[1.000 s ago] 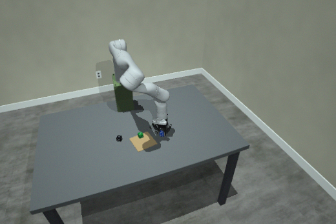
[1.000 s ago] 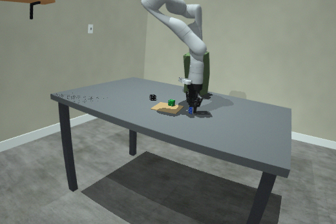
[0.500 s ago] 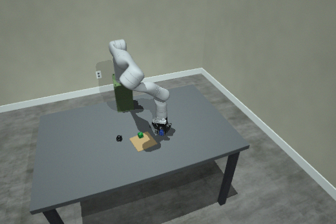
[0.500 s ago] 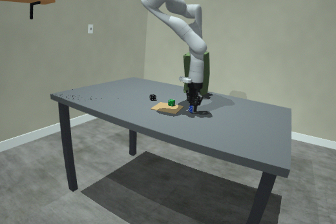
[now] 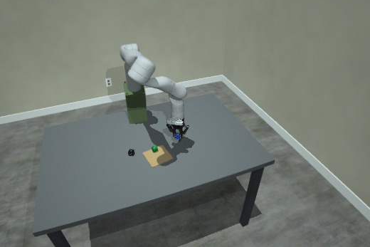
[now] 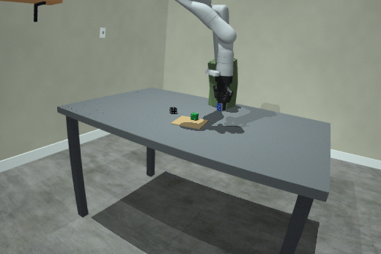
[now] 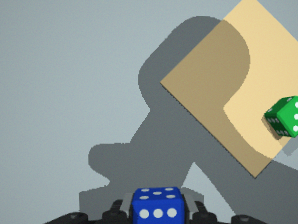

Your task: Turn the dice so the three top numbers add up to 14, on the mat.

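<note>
- The grey table (image 5: 107, 183) (image 6: 256, 144) bears the tan mat (image 5: 154, 160) (image 6: 180, 121) (image 7: 195, 75), which lies flat with its edges running slantwise to the table's; in the wrist view one corner points left and another down.
- The gripper (image 5: 177, 136) (image 6: 221, 106) (image 7: 158, 207) points down over the table, its jaws partly open, closed against two opposite sides of the blue die.
- The blue die (image 5: 177, 136) (image 6: 219, 107) (image 7: 158, 212) hangs above the table, off the mat. In the wrist view its six-pip face shows in part, a five-pip face beyond it.
- The green die (image 5: 154, 149) (image 6: 194, 116) (image 7: 286, 118) rests on the mat, near an edge.
- The black die (image 5: 131, 152) (image 6: 173, 110) sits on the table beside the mat, apart from it; its pips are too small to read.
- The dice are cubes, with no long axis.
</note>
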### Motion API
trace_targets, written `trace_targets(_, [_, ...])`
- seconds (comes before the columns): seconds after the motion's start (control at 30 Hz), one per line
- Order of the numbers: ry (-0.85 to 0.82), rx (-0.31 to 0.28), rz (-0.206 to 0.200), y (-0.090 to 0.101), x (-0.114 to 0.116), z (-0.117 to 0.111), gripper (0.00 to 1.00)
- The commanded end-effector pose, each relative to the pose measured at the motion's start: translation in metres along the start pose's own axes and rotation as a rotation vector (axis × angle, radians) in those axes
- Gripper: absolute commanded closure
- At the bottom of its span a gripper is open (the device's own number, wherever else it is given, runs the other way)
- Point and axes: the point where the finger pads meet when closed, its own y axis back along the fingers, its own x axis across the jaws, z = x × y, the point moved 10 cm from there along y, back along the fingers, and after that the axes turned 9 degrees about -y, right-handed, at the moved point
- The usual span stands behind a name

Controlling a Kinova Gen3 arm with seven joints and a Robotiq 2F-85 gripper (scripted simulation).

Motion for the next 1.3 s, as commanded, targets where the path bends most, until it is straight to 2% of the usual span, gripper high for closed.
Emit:
trace_targets(0.0, [0.000,0.015,-0.016,0.014,-0.004,-0.007,0.74])
trace_targets(0.63, [0.034,0.017,-0.018,0.017,-0.001,-0.013,0.74])
trace_targets(0.87, [0.195,0.024,-0.024,0.016,0.016,-0.040,0.74])
trace_targets(0.93, [0.195,0.024,-0.024,0.016,0.016,-0.040,0.74])
trace_targets(1.27, [0.531,0.028,-0.018,0.018,0.061,-0.090,0.74])
